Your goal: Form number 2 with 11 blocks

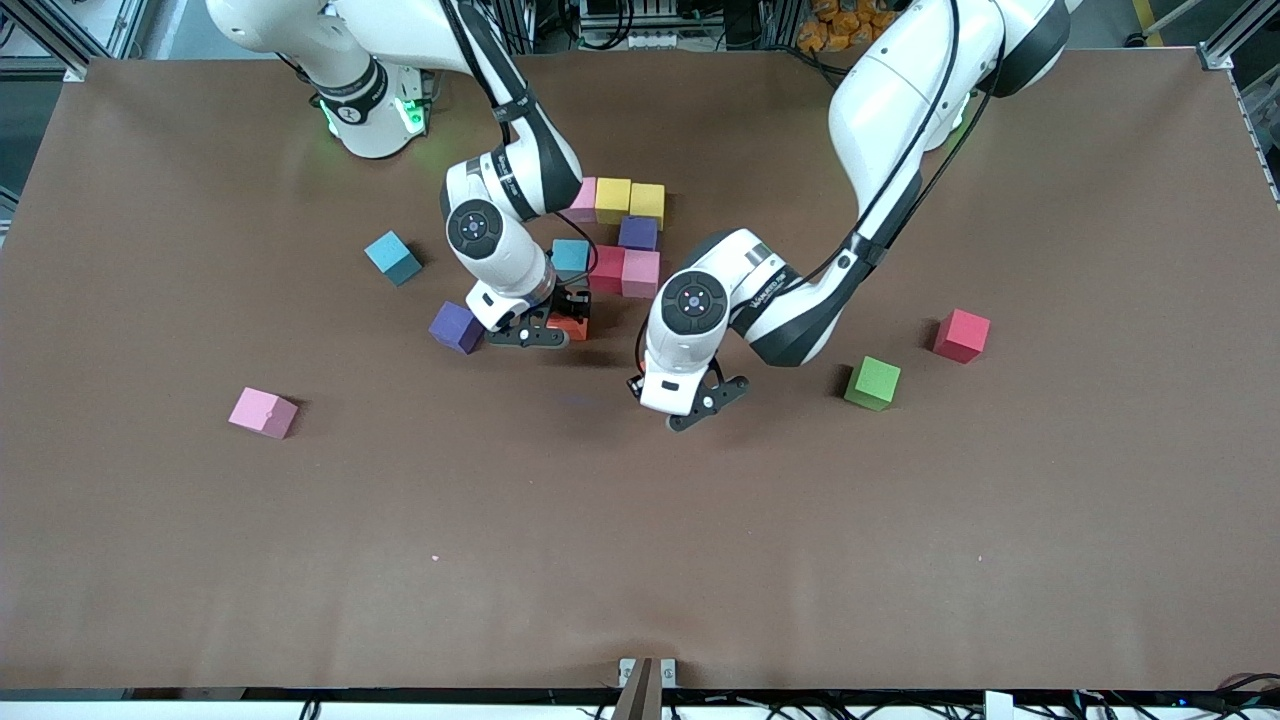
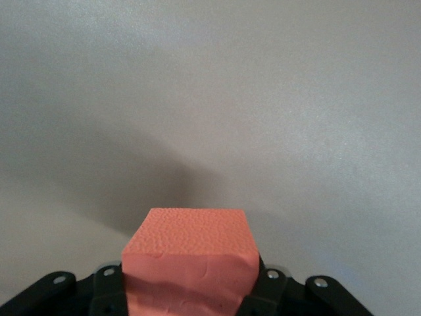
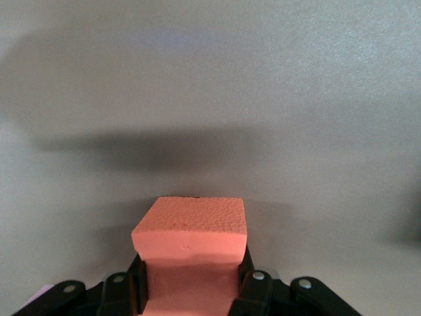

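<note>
The number 2 (image 1: 620, 235) stands partly built. Its top row is a pink and two yellow blocks. A purple block (image 1: 638, 233) lies under it, then a row of cyan (image 1: 571, 256), red and pink. My right gripper (image 1: 555, 322) is shut on an orange block (image 1: 572, 327), low over the table beside that cyan block; the block also shows in the right wrist view (image 3: 189, 227). My left gripper (image 1: 705, 405) is shut on a second orange block (image 2: 187, 247) over bare table. The hand hides that block in the front view.
Loose blocks lie about. A cyan one (image 1: 392, 257) and a purple one (image 1: 457, 327) are toward the right arm's end. A pink one (image 1: 263, 412) is nearer the camera. A green one (image 1: 872, 383) and a red one (image 1: 961, 334) are toward the left arm's end.
</note>
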